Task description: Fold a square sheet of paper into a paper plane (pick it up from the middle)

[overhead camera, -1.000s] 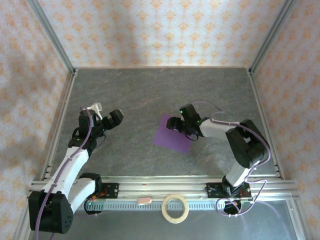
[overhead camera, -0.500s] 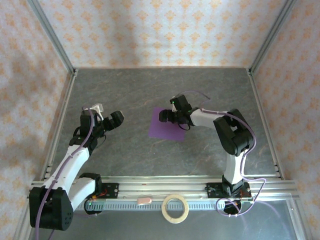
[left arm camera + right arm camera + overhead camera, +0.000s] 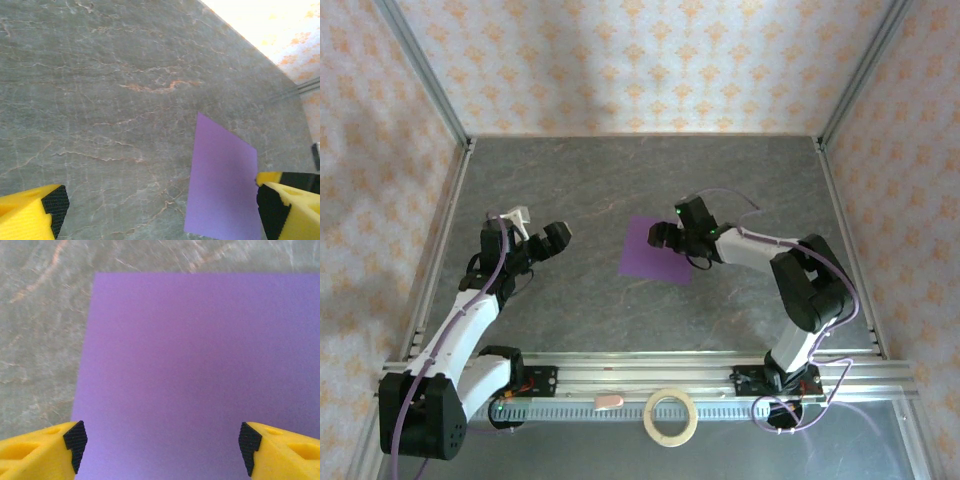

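Sliding up and leftward since a second ago, the thin purple square sheet of paper (image 3: 648, 260) is now lying flat at the centre of the grey marbled worktop (image 3: 600, 180). Reaching leftward with its elbow bent at the right of the frame, the right arm is holding the right end effector (image 3: 660, 237) over the sheet's upper right part, yellow fingers (image 3: 35, 450) spread and pinching nothing. Stretching up the left side, the left end effector (image 3: 536, 228) is gaping wide, well apart from the paper.
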